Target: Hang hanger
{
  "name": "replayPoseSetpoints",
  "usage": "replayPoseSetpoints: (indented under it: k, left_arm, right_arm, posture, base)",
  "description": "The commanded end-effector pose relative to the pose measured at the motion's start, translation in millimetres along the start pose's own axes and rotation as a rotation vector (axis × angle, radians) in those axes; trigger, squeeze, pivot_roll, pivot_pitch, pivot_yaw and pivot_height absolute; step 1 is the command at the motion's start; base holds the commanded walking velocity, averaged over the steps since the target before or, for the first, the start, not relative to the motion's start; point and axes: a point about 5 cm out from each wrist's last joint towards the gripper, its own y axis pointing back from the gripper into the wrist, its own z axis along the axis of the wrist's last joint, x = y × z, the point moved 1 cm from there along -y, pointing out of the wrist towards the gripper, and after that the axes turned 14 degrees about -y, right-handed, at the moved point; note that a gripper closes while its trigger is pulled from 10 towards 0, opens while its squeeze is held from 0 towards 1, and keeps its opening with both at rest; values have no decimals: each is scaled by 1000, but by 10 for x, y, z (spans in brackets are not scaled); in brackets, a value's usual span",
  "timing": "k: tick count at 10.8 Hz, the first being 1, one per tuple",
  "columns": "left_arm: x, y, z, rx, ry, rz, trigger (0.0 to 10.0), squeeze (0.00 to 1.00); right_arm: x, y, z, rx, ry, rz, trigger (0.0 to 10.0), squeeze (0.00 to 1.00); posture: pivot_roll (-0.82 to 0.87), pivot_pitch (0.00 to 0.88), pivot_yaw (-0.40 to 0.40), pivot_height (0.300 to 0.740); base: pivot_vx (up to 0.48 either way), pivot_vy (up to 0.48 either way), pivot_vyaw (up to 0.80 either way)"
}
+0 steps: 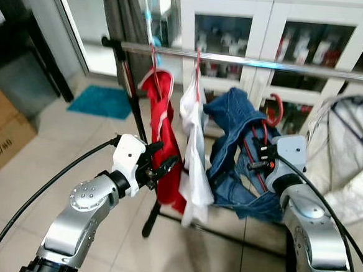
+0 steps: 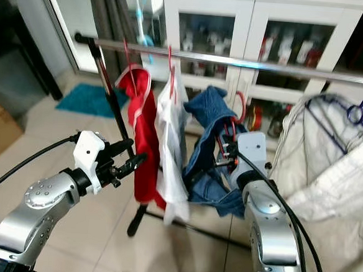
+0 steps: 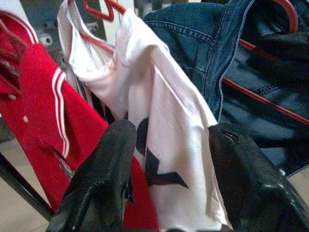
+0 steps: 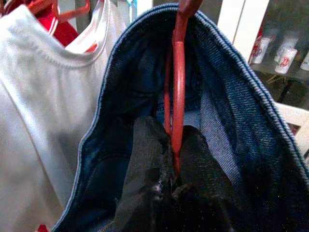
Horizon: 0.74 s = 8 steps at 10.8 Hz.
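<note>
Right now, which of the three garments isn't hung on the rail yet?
The blue denim jacket: its red hanger is pinched in the right gripper below the rail. The red shirt and white shirt already hang there.

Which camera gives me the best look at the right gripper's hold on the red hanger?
The right wrist view: the right gripper is shut on the red hanger, its fingers pinching the wire inside the denim jacket. Both eye views show the hanger's hook below the rail, not yet hung, but the grip there is small and partly hidden by denim.

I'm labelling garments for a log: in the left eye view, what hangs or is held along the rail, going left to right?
Red shirt → white shirt → denim jacket on its red hanger, held by the right gripper.
</note>
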Motion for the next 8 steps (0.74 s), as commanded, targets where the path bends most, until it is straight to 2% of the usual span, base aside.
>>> replayPoseSetpoints:
  k: [1,8]
  left_arm:
    - [11,9,8,5,-17,3,10000,0]
    - [10,-12,20,-1,-26,-14,10000,0]
  right_arm:
    - [64,1,62,-22,11,23,0,0]
    - [131,1,60,-17,16,42,0,0]
  posture:
    - [-72,0,94,740]
    - [-73,0,101,740]
  base:
    - [-289,0,0]
    - [-268,0,0]
